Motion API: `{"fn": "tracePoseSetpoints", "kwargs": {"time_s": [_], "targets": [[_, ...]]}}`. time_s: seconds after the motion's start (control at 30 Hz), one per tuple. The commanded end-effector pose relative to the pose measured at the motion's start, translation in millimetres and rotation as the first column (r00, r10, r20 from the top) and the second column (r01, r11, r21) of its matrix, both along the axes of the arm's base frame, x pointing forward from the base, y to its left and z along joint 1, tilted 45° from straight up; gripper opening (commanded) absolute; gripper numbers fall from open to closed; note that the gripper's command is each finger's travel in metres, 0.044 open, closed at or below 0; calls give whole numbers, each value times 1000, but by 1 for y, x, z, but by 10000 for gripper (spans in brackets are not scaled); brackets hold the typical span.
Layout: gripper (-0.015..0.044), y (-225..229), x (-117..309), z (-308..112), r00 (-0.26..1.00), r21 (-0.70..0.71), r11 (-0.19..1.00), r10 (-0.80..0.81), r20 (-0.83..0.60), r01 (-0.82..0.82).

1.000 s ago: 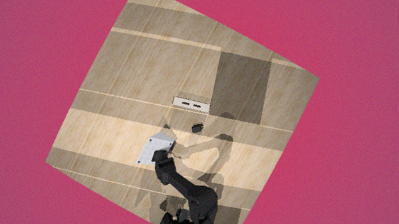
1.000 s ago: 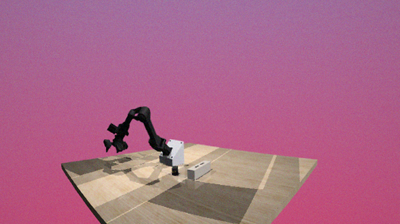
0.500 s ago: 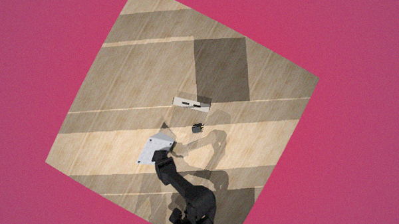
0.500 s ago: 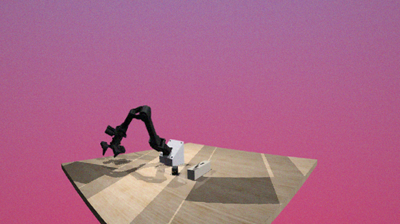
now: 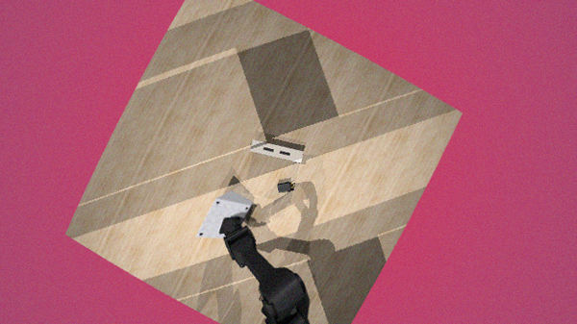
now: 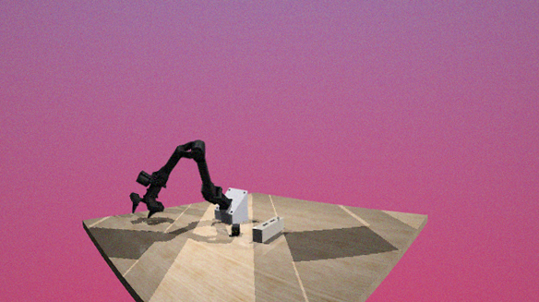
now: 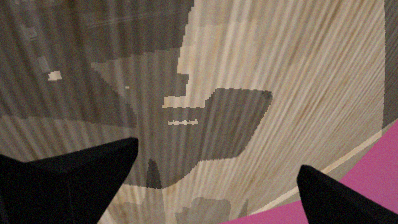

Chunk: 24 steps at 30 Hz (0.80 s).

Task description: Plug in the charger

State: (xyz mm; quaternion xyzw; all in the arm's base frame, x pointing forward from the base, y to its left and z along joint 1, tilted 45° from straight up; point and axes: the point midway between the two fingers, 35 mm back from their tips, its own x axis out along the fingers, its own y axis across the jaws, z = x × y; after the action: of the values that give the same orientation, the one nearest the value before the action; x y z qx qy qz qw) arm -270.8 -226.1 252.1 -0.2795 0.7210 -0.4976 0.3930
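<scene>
The small black charger lies on the table between the arm's base and the power strip, its prongs pointing right in the top view. The light grey power strip has two dark outlets on its top face. My gripper is open and empty, low over the table on the far side of the arm's base from the strip. In the top view the gripper is out of frame. The wrist view shows only the two fingers over wood, with neither charger nor strip in it.
The grey-white base block stands beside the charger, with the black arm mounted on it. The wooden table has an edge near my gripper. Dark shadows cross the wood.
</scene>
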Motion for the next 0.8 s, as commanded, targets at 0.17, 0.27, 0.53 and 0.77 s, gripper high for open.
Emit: {"fn": "tracePoseSetpoints", "kwargs": {"time_s": [0.17,0.27,0.53,0.77], "targets": [[440,-26,26,19,997,-69,996,67,36,-64],[440,-34,36,25,995,-92,992,91,48,-86],[440,-52,61,39,984,-149,979,154,85,-140],[440,-67,83,46,970,-192,965,205,130,-178]]}}
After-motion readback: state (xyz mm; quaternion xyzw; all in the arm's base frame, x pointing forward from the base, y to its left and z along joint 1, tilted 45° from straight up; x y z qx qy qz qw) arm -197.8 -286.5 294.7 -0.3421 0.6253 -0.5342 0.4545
